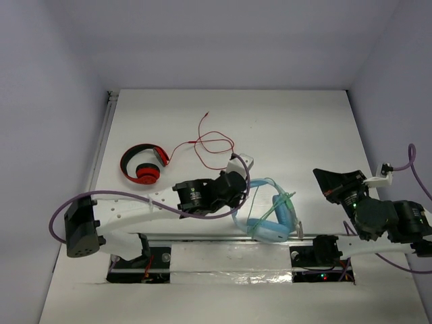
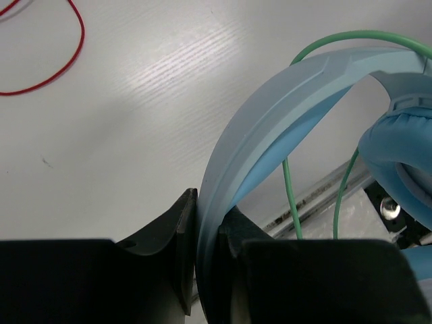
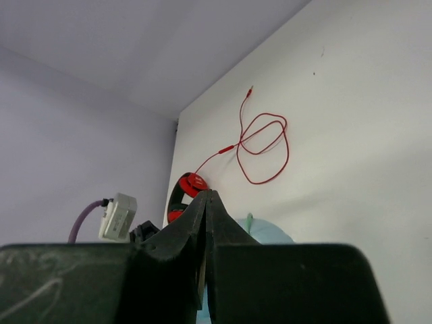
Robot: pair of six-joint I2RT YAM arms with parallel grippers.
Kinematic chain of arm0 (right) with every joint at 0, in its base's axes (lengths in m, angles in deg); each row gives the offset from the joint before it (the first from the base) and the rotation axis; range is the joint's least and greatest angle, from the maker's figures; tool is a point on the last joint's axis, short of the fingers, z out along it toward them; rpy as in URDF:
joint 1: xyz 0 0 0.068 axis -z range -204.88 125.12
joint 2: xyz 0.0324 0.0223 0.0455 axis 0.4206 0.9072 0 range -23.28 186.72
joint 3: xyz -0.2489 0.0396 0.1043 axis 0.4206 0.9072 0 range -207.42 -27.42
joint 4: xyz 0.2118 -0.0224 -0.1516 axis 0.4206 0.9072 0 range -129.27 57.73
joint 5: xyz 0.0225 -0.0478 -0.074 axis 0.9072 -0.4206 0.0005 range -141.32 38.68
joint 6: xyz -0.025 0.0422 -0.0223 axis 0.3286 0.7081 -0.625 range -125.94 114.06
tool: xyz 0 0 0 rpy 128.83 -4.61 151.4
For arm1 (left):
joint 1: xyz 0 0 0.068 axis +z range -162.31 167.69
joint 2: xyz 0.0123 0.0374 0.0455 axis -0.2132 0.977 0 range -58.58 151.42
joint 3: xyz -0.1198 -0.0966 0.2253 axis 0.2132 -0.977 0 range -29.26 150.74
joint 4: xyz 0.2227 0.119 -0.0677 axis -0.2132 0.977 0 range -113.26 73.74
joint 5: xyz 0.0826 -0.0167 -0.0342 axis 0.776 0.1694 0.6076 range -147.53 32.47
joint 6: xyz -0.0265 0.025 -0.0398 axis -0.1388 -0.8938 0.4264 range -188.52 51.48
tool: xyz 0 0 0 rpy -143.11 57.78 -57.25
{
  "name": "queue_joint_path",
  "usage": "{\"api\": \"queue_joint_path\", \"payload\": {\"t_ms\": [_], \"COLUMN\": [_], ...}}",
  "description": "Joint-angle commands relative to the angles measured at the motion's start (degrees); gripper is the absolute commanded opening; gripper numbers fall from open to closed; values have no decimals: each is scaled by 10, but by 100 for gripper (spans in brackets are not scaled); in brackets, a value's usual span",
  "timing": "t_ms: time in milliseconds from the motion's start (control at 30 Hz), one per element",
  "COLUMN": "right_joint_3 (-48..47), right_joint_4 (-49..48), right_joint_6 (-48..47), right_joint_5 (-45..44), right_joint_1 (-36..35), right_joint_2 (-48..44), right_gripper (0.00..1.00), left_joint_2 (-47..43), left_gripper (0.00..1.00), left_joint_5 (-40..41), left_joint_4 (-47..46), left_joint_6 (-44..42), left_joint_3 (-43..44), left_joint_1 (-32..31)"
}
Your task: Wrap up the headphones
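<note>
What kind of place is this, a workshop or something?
Probably a robot test booth: a white tabletop walled by plain pale panels, two robot arms mounted at its edge, and light blue over-ear headphones as props.

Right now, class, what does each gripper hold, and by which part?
The left gripper clamps the headphones by the headband; the right gripper is shut, nothing visible in it.
</note>
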Motion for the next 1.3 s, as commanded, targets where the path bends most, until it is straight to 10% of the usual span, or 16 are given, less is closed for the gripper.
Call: {"api": "queue_joint_path", "payload": {"t_ms": [0,800,1267], "right_joint_3": [-10,27,23], "right_joint_4": [62,111,63], "right_joint_6": [50,89,31], "right_joint_5": [-29,0,7], "right_joint_1": [3,3,3], "right_joint_2": [-6,-23,-25], "right_gripper": [4,35,47], "left_joint_2": [6,270,247], "left_gripper": [0,0,46], "left_joint_5": [-18,-62,-58], "left_joint_4": [-108,-303,-312], "left_joint_6": [3,-23,-12], "left_joint_3": [26,66,31], "left_joint_1": [44,193,193]}}
